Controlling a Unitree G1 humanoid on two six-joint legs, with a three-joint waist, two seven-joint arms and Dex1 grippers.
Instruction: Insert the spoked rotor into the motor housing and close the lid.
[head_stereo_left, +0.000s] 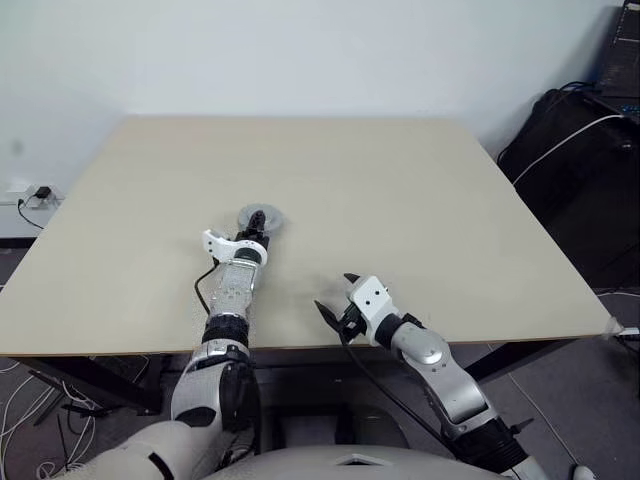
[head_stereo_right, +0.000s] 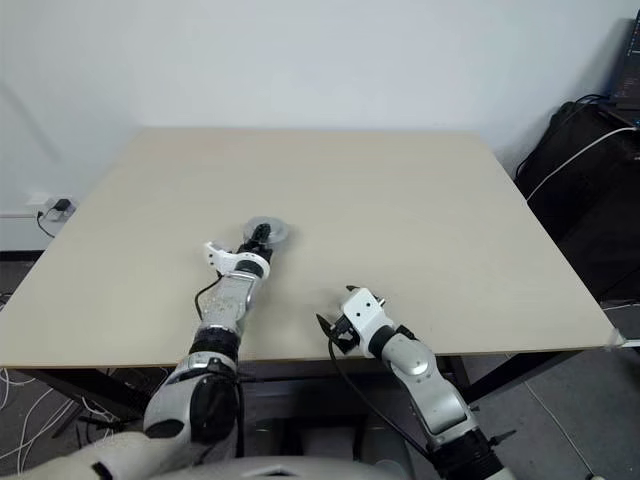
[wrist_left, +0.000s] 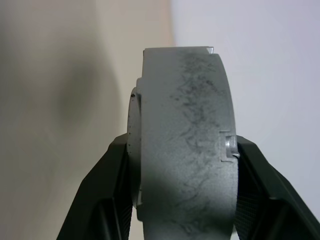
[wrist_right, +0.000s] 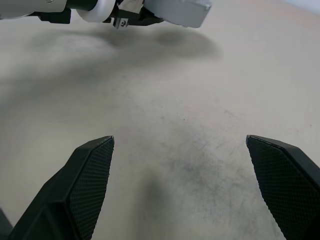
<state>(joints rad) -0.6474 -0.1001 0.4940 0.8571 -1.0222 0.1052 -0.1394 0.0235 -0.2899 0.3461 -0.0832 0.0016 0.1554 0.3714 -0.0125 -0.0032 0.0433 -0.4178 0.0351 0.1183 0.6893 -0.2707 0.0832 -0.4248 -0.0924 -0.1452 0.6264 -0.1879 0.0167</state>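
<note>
Toward the near-left middle of the beige surface (head_stereo_left: 400, 190), the left gripper (head_stereo_left: 258, 226) is seen reaching out at 12 o'clock, its jaws partly closed on a round grey metal part, taken here to be the motor housing (wrist_left: 182, 145). In the left wrist view the part is seen edge-on, pinched across its thickness between the two black fingers (wrist_left: 107, 200), with a thinner flange on one side and a small notch on the other. Whether it touches the surface or is held just above it cannot be told. From the head views it appears as a round silver disc (head_stereo_right: 268, 232) at the fingertips.

The right gripper (head_stereo_left: 338, 296) is held near the front edge, at about 4 o'clock from the left one and well apart from it. Its jaws are spread wide with nothing between them; bare surface is seen between its fingers (wrist_right: 90, 175).

Open room is left on all sides: the far half and the right side are uncluttered out to the edges. Beyond the right edge, dark bags and cables (head_stereo_left: 570, 150) are stacked on the floor.
</note>
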